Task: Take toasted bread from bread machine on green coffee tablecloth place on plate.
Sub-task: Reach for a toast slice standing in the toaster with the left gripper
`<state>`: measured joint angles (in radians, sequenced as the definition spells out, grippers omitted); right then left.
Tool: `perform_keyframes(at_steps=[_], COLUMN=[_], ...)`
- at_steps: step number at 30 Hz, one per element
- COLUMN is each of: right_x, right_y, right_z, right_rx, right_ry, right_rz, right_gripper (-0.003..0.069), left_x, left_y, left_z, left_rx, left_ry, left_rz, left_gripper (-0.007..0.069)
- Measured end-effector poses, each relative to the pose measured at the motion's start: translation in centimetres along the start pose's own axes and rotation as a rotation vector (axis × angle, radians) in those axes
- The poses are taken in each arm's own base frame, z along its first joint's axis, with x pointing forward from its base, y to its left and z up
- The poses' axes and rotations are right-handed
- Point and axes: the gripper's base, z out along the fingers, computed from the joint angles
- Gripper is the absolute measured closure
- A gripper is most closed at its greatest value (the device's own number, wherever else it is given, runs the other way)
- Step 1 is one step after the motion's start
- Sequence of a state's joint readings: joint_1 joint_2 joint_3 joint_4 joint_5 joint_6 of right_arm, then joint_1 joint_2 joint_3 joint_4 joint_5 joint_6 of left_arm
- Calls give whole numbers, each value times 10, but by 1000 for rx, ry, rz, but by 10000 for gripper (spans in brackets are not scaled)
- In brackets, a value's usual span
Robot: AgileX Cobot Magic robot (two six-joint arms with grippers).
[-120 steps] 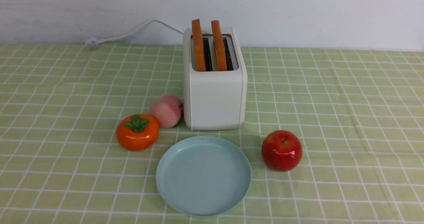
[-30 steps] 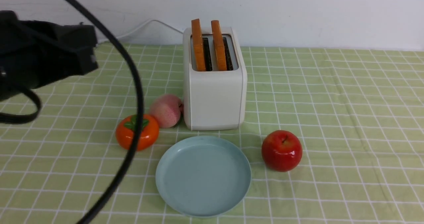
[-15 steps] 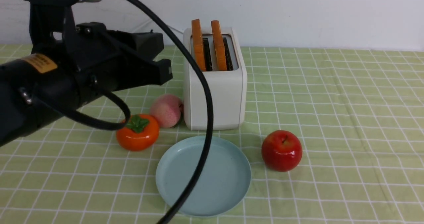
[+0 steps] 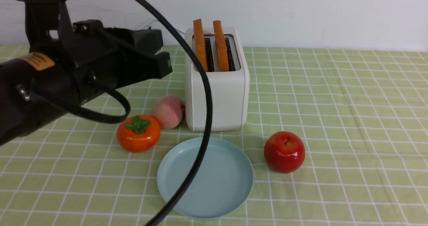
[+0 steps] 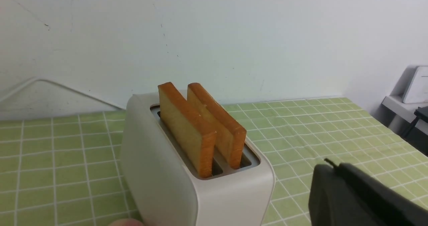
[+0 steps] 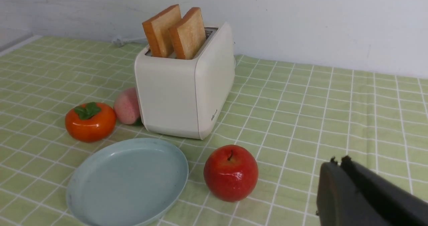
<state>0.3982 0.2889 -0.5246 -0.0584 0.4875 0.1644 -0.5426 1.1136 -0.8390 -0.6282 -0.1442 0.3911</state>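
The bread machine (image 4: 217, 95) stands on the green coffee tablecloth (image 4: 334, 119). Two slices of toasted bread (image 4: 200, 45) (image 4: 220, 45) stand upright in its slots, and both also show in the left wrist view (image 5: 187, 132) (image 5: 219, 129). The empty plate (image 4: 214, 182) lies in front of the toaster. My left gripper (image 4: 169, 65) hovers left of the toaster at about its top height, shut and empty; the left wrist view shows its tips (image 5: 329, 164) together. My right gripper (image 6: 337, 160) is shut and empty, high over the cloth right of the red apple, outside the front view.
An orange persimmon (image 4: 138, 133) and a pink peach (image 4: 168, 111) sit left of the toaster's front. A red apple (image 4: 284, 151) sits right of the plate. My left arm's black cable (image 4: 204, 125) hangs across the toaster and plate. A wall is behind.
My left arm came in from the left and reached toward the toaster. In the last half second it only rose slightly. Toast, plate and fruit have not moved.
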Motion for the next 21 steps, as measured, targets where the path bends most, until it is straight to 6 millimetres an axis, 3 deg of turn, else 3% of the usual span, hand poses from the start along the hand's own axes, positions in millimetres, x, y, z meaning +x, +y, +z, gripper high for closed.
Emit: perform_keyframes(at_steps=[5,8,15,17,21], right_x=[-2,-4,-4,-4,-4], right_y=[0,1,1,1,1], right_z=[0,0,0,0,0], right_rx=[-4,-7,-8,-8,-8], right_ry=[-25,-42,-47,-47,-47], right_rz=[0,0,0,0,0], right_gripper=[655,657,657,657,657], left_x=[11,25,34,34,41], left_y=[-1,0,-1,-4,-2], left_z=[6,19,54,75,104], left_rx=[15,9,-2,0,-22], left_ry=[80,151,205,221,215], left_rz=[-16,-23,-26,-29,-18], left_gripper=[630,584,388,295,232])
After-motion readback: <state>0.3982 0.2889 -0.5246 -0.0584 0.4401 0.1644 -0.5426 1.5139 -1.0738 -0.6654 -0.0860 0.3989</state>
